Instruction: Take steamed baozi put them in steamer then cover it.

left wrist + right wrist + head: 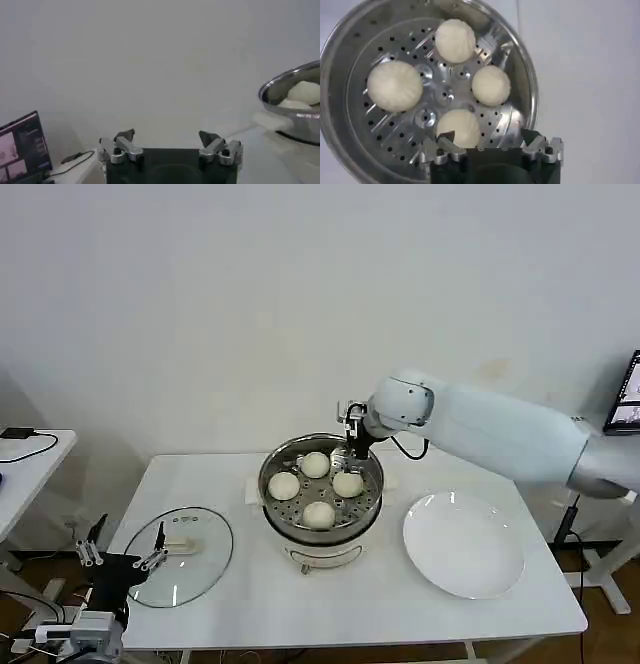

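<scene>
Head view had the steamer [321, 496] at the middle of the white surface [350, 604], all four steamed baozi [319, 514] already sitting on its perforated tray, none on the plate. Right pincer [352, 446] hung over the steamer's far rim, just above the baozi on that side, arm reaching in from the right of the steamer. Right wrist view looked straight down into the steamer [350, 145]: four baozi [395, 86] spread round the tray, apart from each other or nearly so, one close under the pincer. Right pincer [490, 141] fingers were spread wide, nothing between them, not touching any bun. White plate [465, 544] lay flat on the surface to the right of the steamer, near it but not touching. Glass lid [180, 556] lay flat on the surface to the left of the steamer, knob up, well apart from the pot; steamer uncovered. Left pincer [122, 561] hung high near the left edge of the surface, beside the lid on the side away from the steamer, idle. Left wrist view showed its fingers [124, 147] spread apart and empty, with the steamer [292, 107] farther off and two baozi [306, 92] peeking over its rim.
</scene>
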Motion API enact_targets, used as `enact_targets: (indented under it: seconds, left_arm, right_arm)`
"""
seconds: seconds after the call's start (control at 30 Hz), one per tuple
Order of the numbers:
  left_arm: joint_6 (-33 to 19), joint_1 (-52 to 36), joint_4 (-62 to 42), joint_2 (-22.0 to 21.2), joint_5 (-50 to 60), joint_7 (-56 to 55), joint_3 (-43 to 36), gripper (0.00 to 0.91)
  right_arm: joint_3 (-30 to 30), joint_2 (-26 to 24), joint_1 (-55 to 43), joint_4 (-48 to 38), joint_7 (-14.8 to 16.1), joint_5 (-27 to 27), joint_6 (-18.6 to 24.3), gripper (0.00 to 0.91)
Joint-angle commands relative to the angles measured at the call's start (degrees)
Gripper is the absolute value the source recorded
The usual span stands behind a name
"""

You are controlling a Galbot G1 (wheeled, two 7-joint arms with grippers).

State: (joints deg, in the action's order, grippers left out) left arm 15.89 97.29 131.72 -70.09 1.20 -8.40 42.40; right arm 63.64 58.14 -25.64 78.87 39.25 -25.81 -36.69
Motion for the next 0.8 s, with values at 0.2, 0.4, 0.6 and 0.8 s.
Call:
enact_targets:
  seconds: [0.2,0.4,0.6,0.8]
  left_arm:
    - [-0.06,-1.09,-3.21,1.42,0.22,0.09,0.60,0.907]
    - [-0.35,-1.79,-6.48,2.59,0.38,-0.44,0.03,0.907]
    - [-1.89,-3.11,-9.37,2.79,3.54,-1.35,-2.27,0.907]
    - [-4.28,-3.90,-11.77,2.95,9.54,-1.30,-3.70,0.907]
  right_arm:
    - [-23.95,-14.77,14.98,15.25,-25.13,-2.58,8.80,0.907]
    - [-49.25,-23.81,41.04,23.39,-33.62,1.60,18.98,0.907]
    - [-86.58,-16.53,77.51,28.49,-35.48,11.81,31.01,0.907]
    - [-108.64,-3.85,96.98,29.61,-30.12,14.71,39.07,0.907]
